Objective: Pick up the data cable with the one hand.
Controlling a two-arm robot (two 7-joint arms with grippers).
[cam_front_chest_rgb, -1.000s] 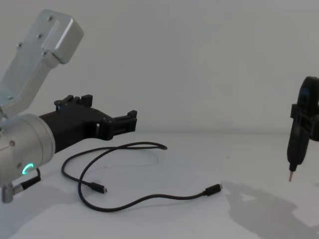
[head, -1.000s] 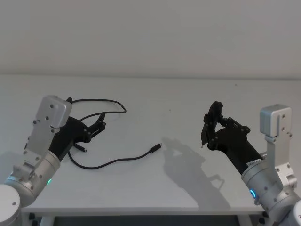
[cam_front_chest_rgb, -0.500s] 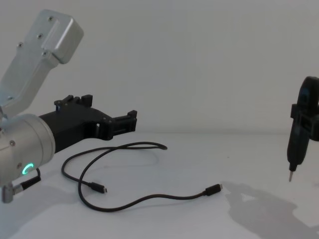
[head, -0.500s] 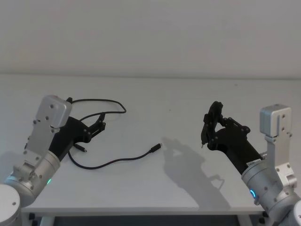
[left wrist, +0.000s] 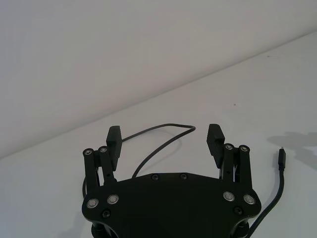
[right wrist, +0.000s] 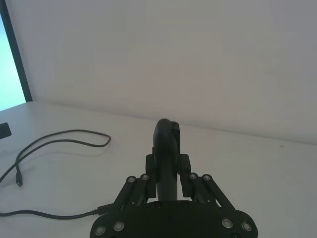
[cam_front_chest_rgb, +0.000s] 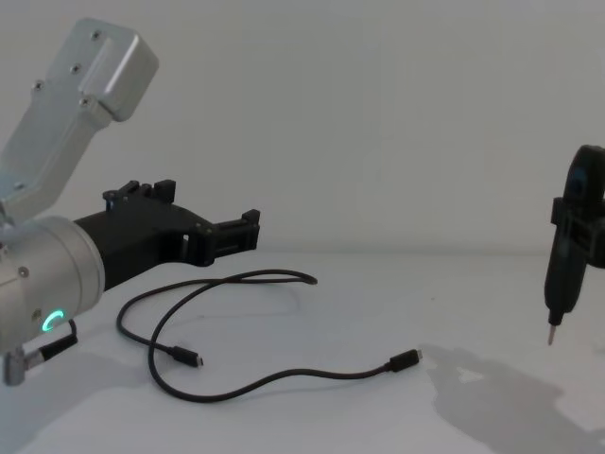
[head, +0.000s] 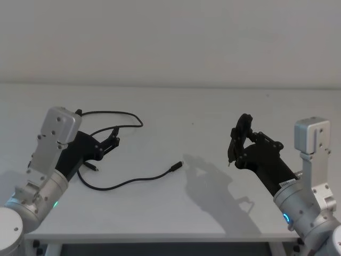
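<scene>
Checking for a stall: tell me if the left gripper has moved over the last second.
No. The left gripper keeps its place above the cable loop, jaws open.

Silver left arm (cam_front_chest_rgb: 47, 274), glowing green ring (cam_front_chest_rgb: 52, 320), black screw-studded fingers (left wrist: 214, 140)

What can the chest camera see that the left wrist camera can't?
Chest view adds: the right gripper holding a slim black tool, and the left arm's green ring. Left wrist view adds: the left gripper's two pads standing wide apart. Both: that gripper and the data cable lying loose on the white table.
</scene>
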